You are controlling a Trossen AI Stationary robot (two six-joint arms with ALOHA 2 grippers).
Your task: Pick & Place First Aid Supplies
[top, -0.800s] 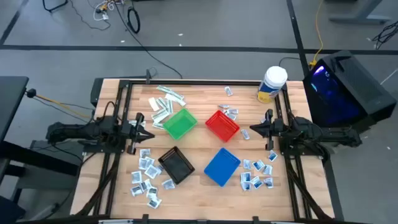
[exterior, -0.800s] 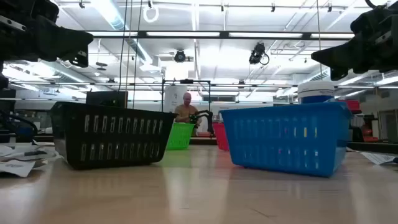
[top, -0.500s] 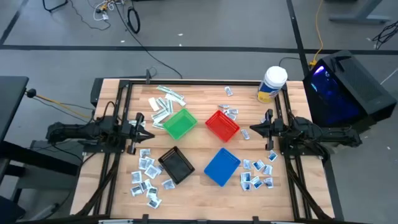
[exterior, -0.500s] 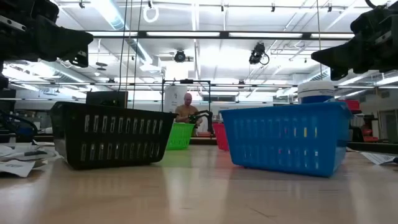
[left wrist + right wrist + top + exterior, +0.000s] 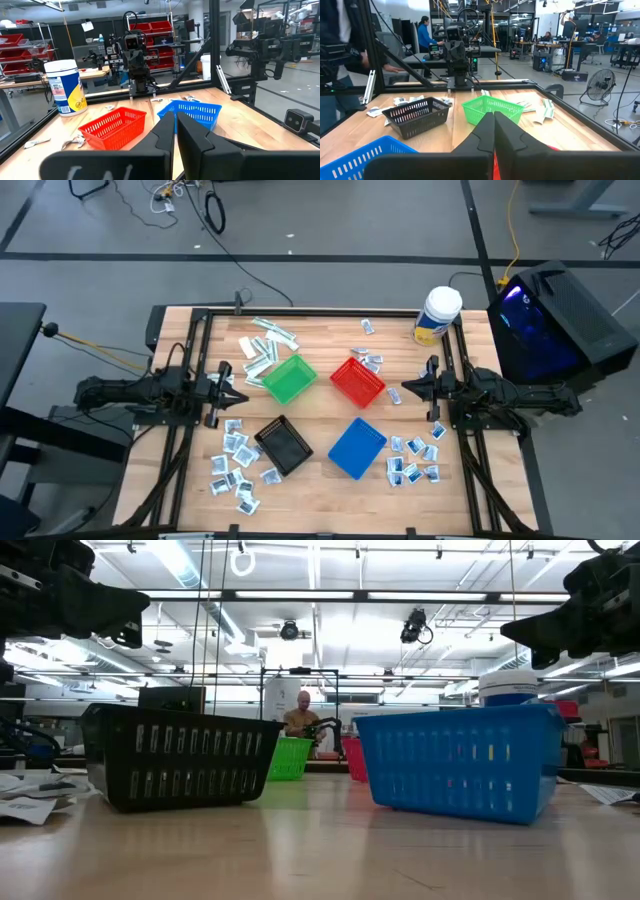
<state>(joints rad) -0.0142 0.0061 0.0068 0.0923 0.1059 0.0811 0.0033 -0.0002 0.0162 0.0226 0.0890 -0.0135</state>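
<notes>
Wooden slats make up the desk point(image 5: 320, 485) that I watch from far away, inside a black frame on a grey workshop floor. On it I see the first aid supplies, small flat wrapped packets. One group of squarish white-and-blue sachets point(image 5: 232, 462) lies near the front left corner and another group of sachets point(image 5: 413, 460) near the front right corner. Long narrow pale strips point(image 5: 262, 348) lie toward the back left, and a few packets point(image 5: 372, 363) lie just behind the red square plastic basket point(image 5: 357, 381).

Four baskets stand in the middle: the green basket point(image 5: 290, 378), the red one, the black basket point(image 5: 284, 445) and the blue basket point(image 5: 357, 447). A white-lidded tub with yellow label point(image 5: 437, 315) stands at the back right edge.

My left gripper point(image 5: 238, 386) hangs at the left edge, its fingers together on nothing. My right gripper point(image 5: 396, 390) hangs at the right edge, fingers also pressed together and empty. A person point(image 5: 299, 716) sits far behind the desk.
</notes>
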